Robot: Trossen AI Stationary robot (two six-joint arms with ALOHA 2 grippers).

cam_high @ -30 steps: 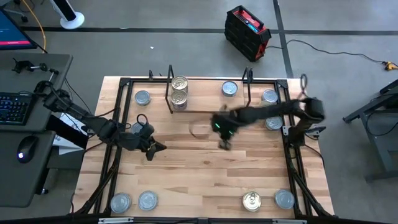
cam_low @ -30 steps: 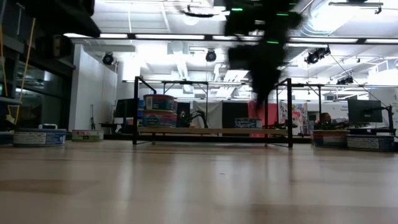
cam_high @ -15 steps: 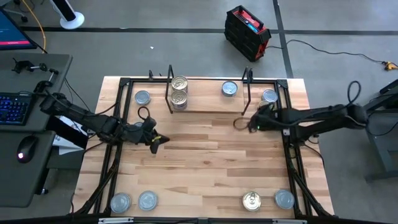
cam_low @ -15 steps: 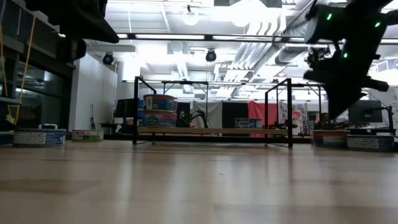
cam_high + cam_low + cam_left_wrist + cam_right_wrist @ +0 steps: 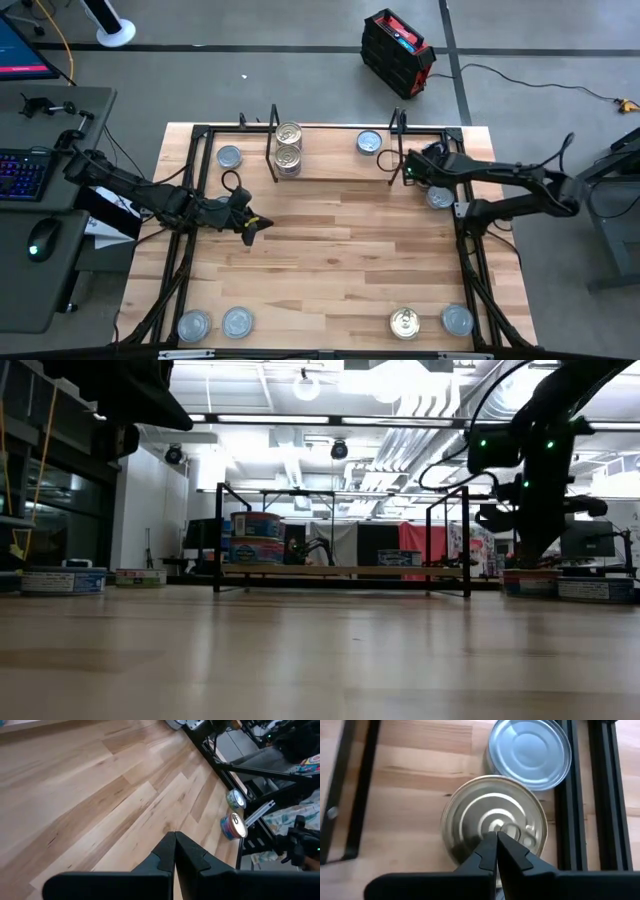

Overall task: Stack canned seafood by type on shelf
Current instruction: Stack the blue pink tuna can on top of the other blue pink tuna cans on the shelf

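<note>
The right gripper [image 5: 496,836], fingers pressed together, is held over a gold tin [image 5: 493,821] at the far right. The left gripper [image 5: 175,837], fingers likewise closed, is kept mid-left over the desk [image 5: 330,250].

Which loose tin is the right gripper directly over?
The gold-lidded round tin under the right gripper, beside the silver-lidded tin against the black frame rail.

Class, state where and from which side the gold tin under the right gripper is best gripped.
Probably from straight above, clamping the round side wall of the gold tin: it lies flat, lid up. Avoid the sides crowded by the silver tin and black rail.
</note>
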